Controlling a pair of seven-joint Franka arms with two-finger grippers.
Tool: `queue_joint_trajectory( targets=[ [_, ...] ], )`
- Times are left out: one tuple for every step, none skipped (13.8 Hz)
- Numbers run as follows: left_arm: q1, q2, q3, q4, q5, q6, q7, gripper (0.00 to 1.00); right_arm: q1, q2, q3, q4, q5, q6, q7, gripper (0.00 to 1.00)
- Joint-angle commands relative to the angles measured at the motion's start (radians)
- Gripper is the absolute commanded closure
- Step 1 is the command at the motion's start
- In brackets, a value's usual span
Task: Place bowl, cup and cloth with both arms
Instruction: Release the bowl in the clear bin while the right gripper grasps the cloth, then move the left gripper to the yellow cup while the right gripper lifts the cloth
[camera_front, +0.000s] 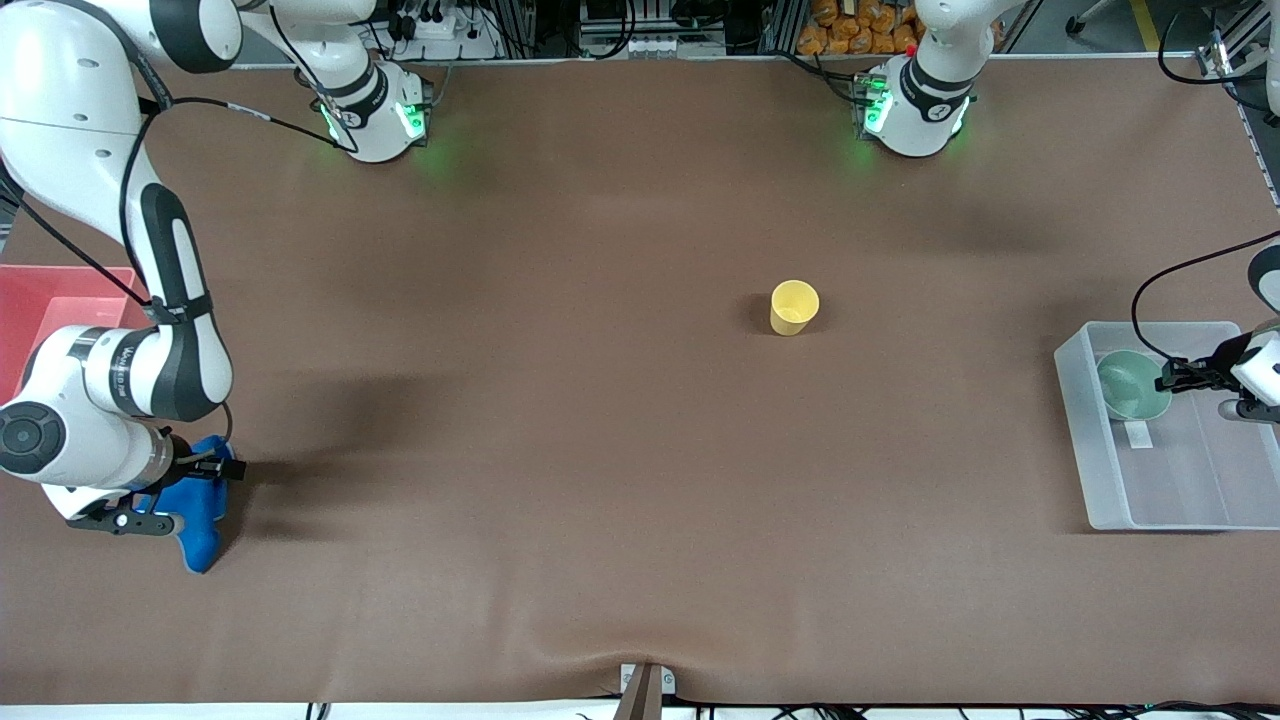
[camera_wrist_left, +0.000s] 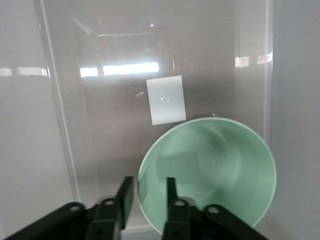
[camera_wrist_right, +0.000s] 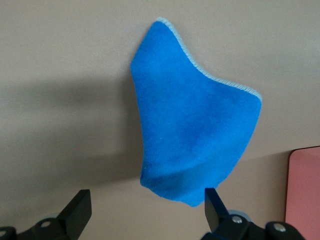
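Two arms are at work at the ends of your table. Your left gripper (camera_front: 1172, 377) is down in a clear plastic bin (camera_front: 1085, 440) at the left arm's end of the table, and in the left wrist view its two fingers (camera_wrist_left: 171, 192) straddle the rim of the pale green bowl (camera_wrist_left: 215, 170), one inside and one outside, with a gap showing at the rim, so you can treat the claw as partly spread and not pinching the bowl. That bowl sits on the bin's floor, in the end of the bin farther from the front camera, just beside a white label (camera_wrist_left: 167, 99) on the floor. Your right gripper (camera_wrist_right: 147, 210) hangs low over the blue cloth (camera_front: 197, 510) at the right arm's end of the table, its fingers (camera_wrist_right: 79, 209) spread wide, with nothing between them. You can see that cloth lying in a rumpled, pointed shape on the brown table cover (camera_front: 520, 450), its pale stitched edge plain in the right wrist view. A red bin (camera_front: 50, 305) stands at the same end, farther from the front camera than the cloth. Your yellow cup (camera_front: 794, 307) stands upright on the open table cover, well apart from both grippers and nearer the clear bin than the cloth.
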Motion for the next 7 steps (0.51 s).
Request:
queue_joint_trajectory(
  targets=[
    [-0.004,-0.011,-0.007,0.040,0.019,0.000,0.006,0.00,-0.013,0.031,0.007,0.012,0.010,0.041,-0.002,0.00],
    [-0.012,-0.012,-0.011,0.065,0.019,-0.013,0.005,0.00,-0.013,0.040,0.007,0.010,0.009,0.044,-0.001,0.00],
    [-0.023,-0.017,-0.014,0.088,0.019,-0.036,0.000,0.00,-0.016,0.043,0.007,0.012,0.004,0.046,-0.002,0.00],
    [-0.043,-0.032,-0.016,0.115,0.019,-0.070,-0.019,0.00,-0.021,0.055,0.007,0.012,0.007,0.046,-0.002,0.00],
    [-0.072,-0.037,-0.016,0.135,0.018,-0.105,-0.062,0.00,-0.026,0.067,0.007,0.012,0.012,0.059,-0.002,0.00],
    [-0.090,-0.038,-0.019,0.152,0.019,-0.122,-0.116,0.00,-0.026,0.067,0.007,0.009,0.010,0.078,-0.001,0.00],
    [-0.110,-0.050,-0.026,0.155,0.019,-0.130,-0.162,0.00,-0.026,0.072,0.007,0.009,0.010,0.079,-0.002,0.00]
  ],
)
